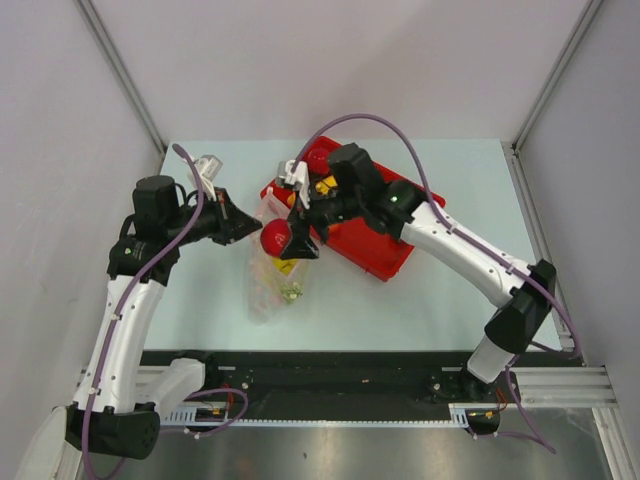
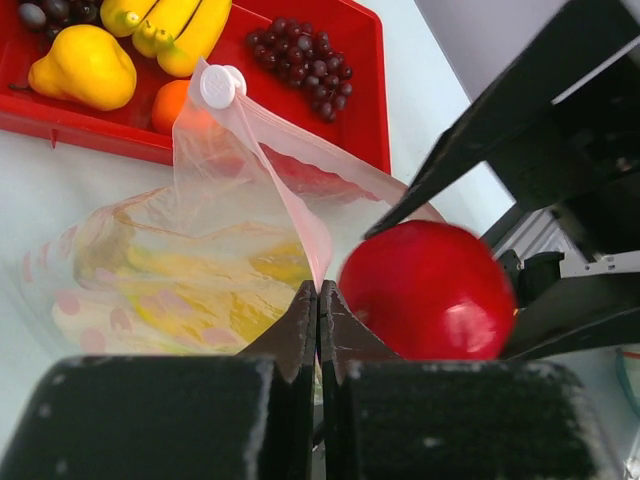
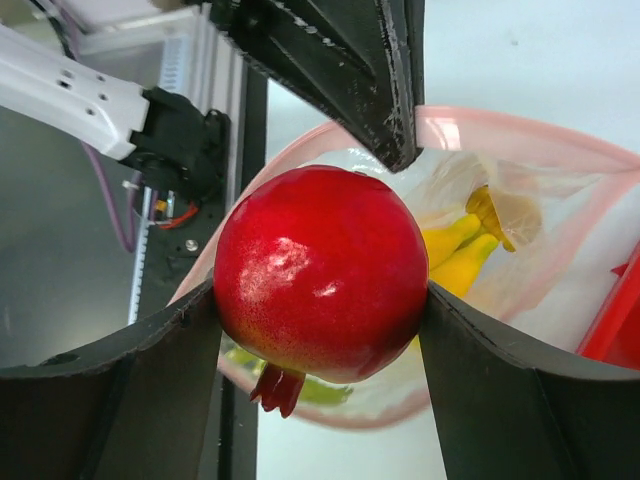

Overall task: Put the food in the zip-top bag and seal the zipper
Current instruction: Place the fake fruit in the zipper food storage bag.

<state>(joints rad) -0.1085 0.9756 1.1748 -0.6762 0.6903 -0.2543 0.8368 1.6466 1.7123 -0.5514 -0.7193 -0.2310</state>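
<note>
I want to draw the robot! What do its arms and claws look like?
The left arm and right arm are white with black joints, each trailing a purple cable. The left claw and right claw are black. A green light glows on the right arm.

surface: table [image 1: 440, 290] | lying on it: red tray [image 1: 372, 250]; zip-top bag [image 1: 268, 295]

Your top camera looks down from above the near edge over the whole bench [image 1: 420, 290]. Your left wrist camera peers past its fingers [image 2: 285, 335], close on the bag [image 2: 200, 260]; the right sits closer still. All three share the red fruit [image 1: 275, 237].
</note>
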